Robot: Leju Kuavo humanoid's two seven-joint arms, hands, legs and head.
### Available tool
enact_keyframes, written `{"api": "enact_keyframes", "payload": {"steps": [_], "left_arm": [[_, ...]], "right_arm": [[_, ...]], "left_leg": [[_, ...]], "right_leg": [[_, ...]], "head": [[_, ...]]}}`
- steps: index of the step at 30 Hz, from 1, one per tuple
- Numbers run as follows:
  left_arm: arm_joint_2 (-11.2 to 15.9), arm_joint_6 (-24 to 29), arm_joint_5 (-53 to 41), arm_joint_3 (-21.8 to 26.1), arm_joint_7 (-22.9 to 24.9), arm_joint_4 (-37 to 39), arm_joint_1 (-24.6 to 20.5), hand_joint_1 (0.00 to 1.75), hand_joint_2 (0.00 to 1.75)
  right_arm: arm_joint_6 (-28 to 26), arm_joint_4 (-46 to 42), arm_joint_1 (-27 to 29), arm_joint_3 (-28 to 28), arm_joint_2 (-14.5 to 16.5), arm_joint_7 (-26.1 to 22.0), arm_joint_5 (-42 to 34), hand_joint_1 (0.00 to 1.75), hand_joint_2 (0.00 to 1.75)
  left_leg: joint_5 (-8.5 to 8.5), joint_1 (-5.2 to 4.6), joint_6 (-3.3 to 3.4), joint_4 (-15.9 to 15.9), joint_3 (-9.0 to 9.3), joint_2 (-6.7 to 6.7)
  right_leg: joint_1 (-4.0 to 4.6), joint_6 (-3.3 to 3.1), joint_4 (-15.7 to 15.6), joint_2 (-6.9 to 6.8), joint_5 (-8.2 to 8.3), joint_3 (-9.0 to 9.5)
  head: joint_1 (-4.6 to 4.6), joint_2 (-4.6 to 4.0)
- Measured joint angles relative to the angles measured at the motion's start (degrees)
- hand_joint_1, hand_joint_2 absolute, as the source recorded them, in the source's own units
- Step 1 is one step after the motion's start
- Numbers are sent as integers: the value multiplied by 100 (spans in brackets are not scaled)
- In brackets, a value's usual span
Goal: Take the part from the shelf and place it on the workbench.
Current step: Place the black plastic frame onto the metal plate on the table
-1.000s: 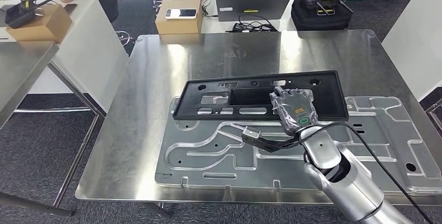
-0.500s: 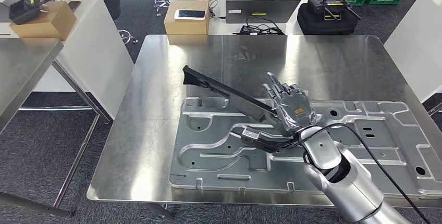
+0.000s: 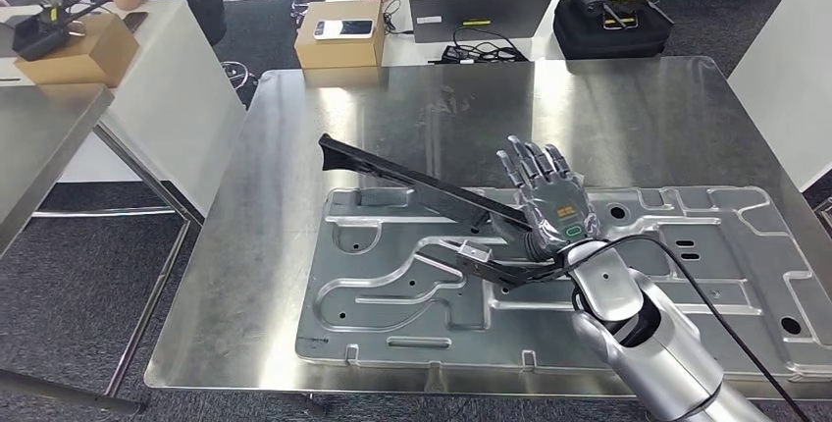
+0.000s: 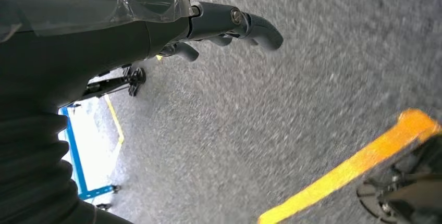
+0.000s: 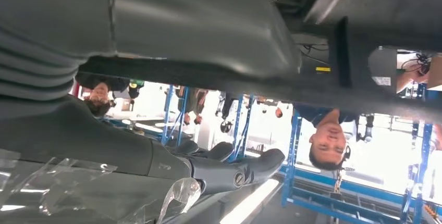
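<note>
Within the last second the black plastic panel has gone from lying flat on the stamped metal sheet to standing tilted on edge, its far-left end raised, its near-right end against the right robot hand. That hand's fingers are spread straight, with the thumb out to the left under the panel; it seems to prop rather than clasp it. By my reading the part is already on the workbench and is being let go or resettled. The left robot hand hangs over grey floor, fingers loosely curled, empty. The steel surface carries the sheet; beyond it people sit by a laptop and cardboard box.
</note>
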Motion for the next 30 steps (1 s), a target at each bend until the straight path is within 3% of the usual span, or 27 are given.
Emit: {"api": "enact_keyframes", "payload": {"steps": [1, 2, 3, 5, 7, 8, 10, 11, 12, 14, 15, 16, 17, 19, 21, 24, 26, 28, 30], "left_arm": [[-3, -2, 0, -1, 0, 0, 7, 0, 175], [-7, -3, 0, -1, 0, 0, 8, 0, 175], [-9, -3, 0, -1, 0, 0, 4, 0, 175], [3, 3, 1, 1, -1, -1, -7, 0, 175], [31, 18, 1, 3, 4, 2, -18, 0, 175], [42, 24, 2, 3, 8, 3, -20, 0, 175], [50, 28, 3, 4, 17, 7, -12, 0, 175], [55, 28, 3, 4, 17, 7, -8, 0, 175], [50, 27, 3, 4, 17, 7, -5, 0, 175], [36, 23, 8, 4, 17, 7, -3, 0, 175], [24, 21, 11, 4, 17, 7, 3, 0, 175], [12, 20, 13, 4, 17, 7, 10, 0, 175], [1, 20, 15, 4, 16, 7, 17, 0, 175], [-14, 14, 22, 4, 13, 7, 23, 0, 175], [4, 5, 35, 6, 10, 7, 20, 0, 175], [25, -5, 63, 9, 9, 7, 17, 0, 175], [28, -15, 75, 10, 7, 7, 26, 0, 175], [24, -28, 80, 10, 3, 7, 24, 0, 175], [15, -49, 84, 10, -1, 7, 29, 0, 175]], "right_arm": [[1, 0, 3, 0, -1, 0, -5, 0, 0], [4, 0, 4, 0, 0, 0, -8, 0, 0], [9, -1, 1, -1, 1, -1, -10, 0, 0], [16, -7, -5, -7, -3, 7, -15, 0, 0], [15, -19, 2, -18, -18, 38, -18, 0, 0], [9, -27, 6, -27, -27, 60, -19, 0, 0], [-1, -49, 14, -68, -44, 90, -15, 0, 0], [3, -65, 5, -98, -55, 90, -9, 0, 0], [20, -79, -6, -123, -69, 83, 5, 0, 0], [69, -96, -12, -146, -93, 66, 50, 0, 0], [82, -97, 4, -146, -102, 74, 75, 0, 0], [73, -97, 25, -148, -109, 102, 90, 0, 0], [41, -98, 41, -155, -119, 139, 89, 0, 0], [-50, -118, 51, -207, -151, 200, 53, 0, 0], [-73, -151, 27, -276, -193, 181, 12, 0, 0], [16, -185, 20, -302, -230, 124, 1, 0, 0], [28, -189, 30, -308, -240, 136, -2, 0, 0], [19, -193, 32, -323, -241, 145, -9, 0, 0], [31, -192, 47, -332, -242, 120, -10, 0, 0]], "left_leg": [[23, -1, 17, 106, -82, 0], [167, -15, 62, -57, -34, -1], [395, -46, 143, -453, 131, -2], [854, -187, 403, -1452, 589, 1], [1038, -305, 581, -1975, 831, 6], [1045, -327, 600, -2028, 849, 7], [1097, -285, 575, -2116, 898, 11], [1126, -256, 555, -2166, 927, 15], [1153, -228, 532, -2211, 955, 17], [1156, -210, 514, -2210, 954, 18], [1154, -209, 509, -2203, 951, 16], [1148, -208, 502, -2192, 948, 15], [1136, -204, 487, -2173, 946, 14], [1084, -196, 427, -2102, 943, 11], [1009, -231, 371, -2005, 914, 8], [954, -254, 357, -1924, 872, 3], [817, -224, 283, -1724, 783, 4], [443, -152, 167, -1035, 470, 10], [79, -78, 102, -150, 58, 11]], "right_leg": [[10, -2, -1, 1, -3, 5], [27, -4, -4, 4, -5, 15], [51, -5, -17, 8, -6, 34], [78, -13, -70, 12, -1, 84], [74, -10, -107, 5, 3, 110], [89, 1, -113, 1, 4, 113], [118, 24, -86, -8, -37, 106], [136, 38, 45, -10, -135, 56], [150, 52, 305, -10, -297, -55], [138, 82, 1140, -10, -707, -438], [133, 100, 1500, -10, -831, -619], [126, 120, 1670, -11, -843, -716], [118, 141, 1576, -13, -730, -683], [81, 197, 765, -21, -311, -294], [43, 197, 95, -8, -64, 46], [26, 77, 9, 17, -54, 82], [18, 39, 21, 18, -49, 70], [16, 15, 23, 16, -41, 60], [18, 10, 23, 11, -41, 49]], "head": [[0, 0], [0, 0], [0, 0], [1, 0], [1, 0], [1, 1], [1, 1], [2, 1], [3, 1], [5, 1], [5, 0], [5, 0], [4, 0], [5, 0], [5, 1], [-1, 1], [-1, 0], [-1, 1], [-1, 1]]}}
